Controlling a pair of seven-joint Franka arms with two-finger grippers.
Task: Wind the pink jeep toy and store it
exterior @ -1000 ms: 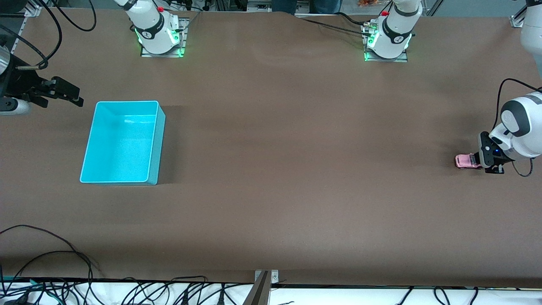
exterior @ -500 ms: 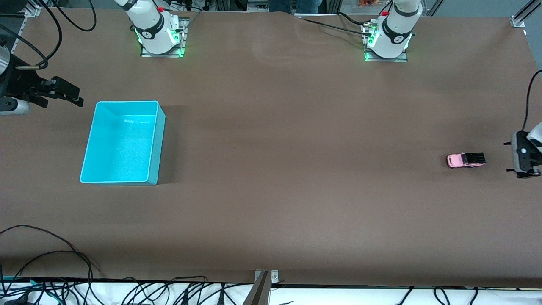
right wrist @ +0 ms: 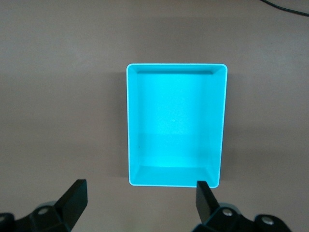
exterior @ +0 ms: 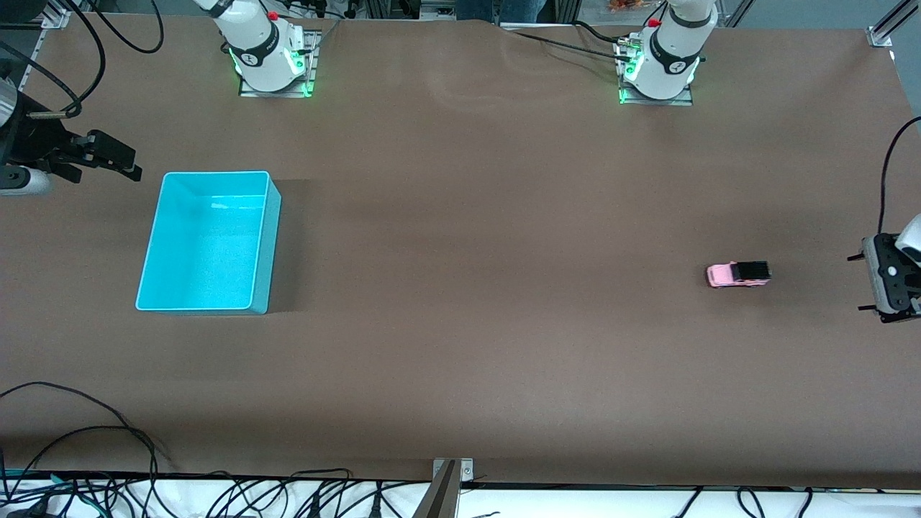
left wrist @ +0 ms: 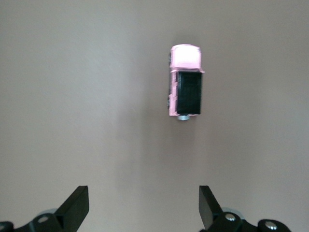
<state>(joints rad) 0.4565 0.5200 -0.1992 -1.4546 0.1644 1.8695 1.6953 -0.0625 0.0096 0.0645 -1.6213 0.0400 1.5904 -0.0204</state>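
Pink jeep toy (exterior: 738, 274) sits on its wheels on the brown tabletop (exterior: 489, 216), toward the left arm's end. Black roof (exterior: 750, 270) up; pink hood points toward the right arm's end. Nothing touches it. In the left wrist view the pink jeep toy (left wrist: 185, 86) lies on bare tabletop, well apart from the two finger tips, one finger (left wrist: 76, 207) at either side of the frame's lower edge.

Left gripper (exterior: 889, 283) at the edge of the front view, over the tabletop at the left arm's end, well apart from the toy. Its fingers are spread wide and released, with nothing between them; the left wrist view shows the same gap around the left gripper (left wrist: 144, 205).

Turquoise bin (exterior: 209, 241) stands on the tabletop toward the right arm's end, well apart from the toy, open side up. Inside shows only its own floor and walls. The right wrist view looks straight down at the turquoise bin (right wrist: 176, 124).

Right gripper (exterior: 108, 156) waits over the tabletop at the right arm's end, beside the bin, not touching it. Fingers spread and released, holding nothing; in the right wrist view the right gripper (right wrist: 141, 200) shows one finger (right wrist: 73, 198) at each side, with the bin's rim seen between them.

Cables (exterior: 86, 432) run along the tabletop edge nearest the front camera.
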